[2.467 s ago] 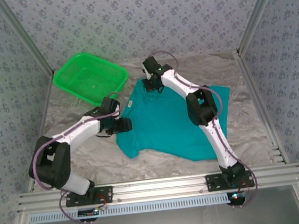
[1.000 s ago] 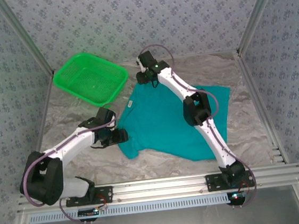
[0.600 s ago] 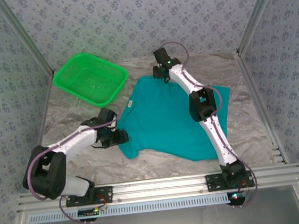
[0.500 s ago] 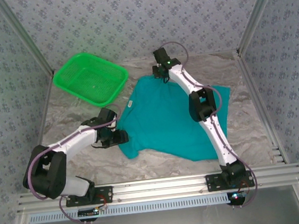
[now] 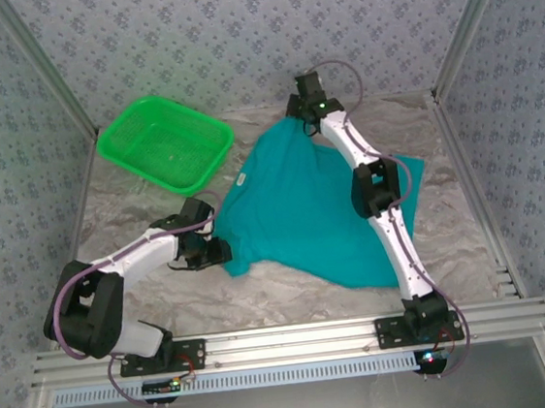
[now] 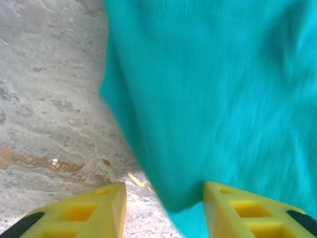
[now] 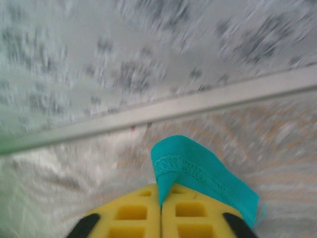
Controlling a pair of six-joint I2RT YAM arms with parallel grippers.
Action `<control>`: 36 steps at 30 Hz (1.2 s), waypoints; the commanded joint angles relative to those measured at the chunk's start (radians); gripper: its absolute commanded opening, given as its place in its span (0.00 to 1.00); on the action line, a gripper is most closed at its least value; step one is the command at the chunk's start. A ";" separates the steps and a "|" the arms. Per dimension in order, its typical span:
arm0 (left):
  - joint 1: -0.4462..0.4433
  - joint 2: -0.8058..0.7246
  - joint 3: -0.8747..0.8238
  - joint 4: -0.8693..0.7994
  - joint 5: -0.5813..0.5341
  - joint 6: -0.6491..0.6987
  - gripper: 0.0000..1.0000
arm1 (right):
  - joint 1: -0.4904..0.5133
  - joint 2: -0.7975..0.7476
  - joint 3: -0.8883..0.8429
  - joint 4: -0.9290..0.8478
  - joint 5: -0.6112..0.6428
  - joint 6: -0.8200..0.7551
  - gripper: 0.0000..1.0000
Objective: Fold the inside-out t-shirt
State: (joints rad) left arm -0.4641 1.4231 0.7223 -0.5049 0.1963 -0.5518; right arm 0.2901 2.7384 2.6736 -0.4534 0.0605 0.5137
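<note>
Teal t-shirt (image 5: pixel 298 211): cloth, matt, fine soft weave, stitched hem. Basket (image 5: pixel 164 142): bright green plastic mesh, slight gloss. Table (image 5: pixel 449 215): marbled grey sheet, wrinkled, faint sheen. Front rail (image 5: pixel 296 336): ribbed bare metal, satin. Left gripper (image 6: pixel 163 188), right gripper (image 7: pixel 160 191): fingers yellow moulded plastic, matt. Arm shells (image 5: pixel 393 240): white, smooth, glossy.

right gripper (image 7: pixel 160 210) pinched on t-shirt (image 7: pixel 203 171) hem, stitched teal edge sticking out toward blurred wall rail (image 7: pixel 163 111)
</note>
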 commanded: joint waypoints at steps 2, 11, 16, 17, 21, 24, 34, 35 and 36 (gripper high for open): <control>0.017 -0.026 -0.006 0.008 0.042 -0.009 0.45 | -0.056 0.000 0.050 0.023 -0.052 0.147 0.38; 0.016 -0.116 -0.009 0.071 0.115 -0.034 0.61 | -0.062 -0.401 -0.378 -0.198 -0.025 0.003 0.49; -0.061 -0.061 -0.002 0.115 0.102 -0.043 0.63 | -0.068 -0.784 -0.933 -0.152 0.078 0.015 0.51; -0.081 -0.049 0.003 0.120 0.095 -0.043 0.63 | -0.071 -0.853 -1.015 -0.152 0.094 0.027 0.51; -0.136 0.032 0.037 0.099 0.010 -0.040 0.58 | -0.111 -1.109 -1.375 -0.167 0.142 0.093 0.53; -0.129 0.073 0.051 0.072 -0.047 -0.040 0.30 | -0.172 -1.257 -1.602 -0.183 0.127 0.107 0.53; 0.121 0.066 0.130 -0.103 -0.130 0.065 0.00 | -0.162 -1.391 -1.945 -0.175 0.049 0.143 0.37; 0.130 0.053 0.135 -0.119 -0.143 0.075 0.00 | -0.154 -1.396 -1.957 -0.178 0.060 0.154 0.35; 0.138 0.035 0.140 -0.131 -0.154 0.084 0.00 | -0.145 -1.402 -1.970 -0.186 0.073 0.167 0.31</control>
State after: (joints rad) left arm -0.3439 1.4979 0.8249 -0.5346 0.1040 -0.5236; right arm 0.1249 1.3678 0.7284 -0.6331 0.1268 0.6285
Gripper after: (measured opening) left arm 0.060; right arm 0.333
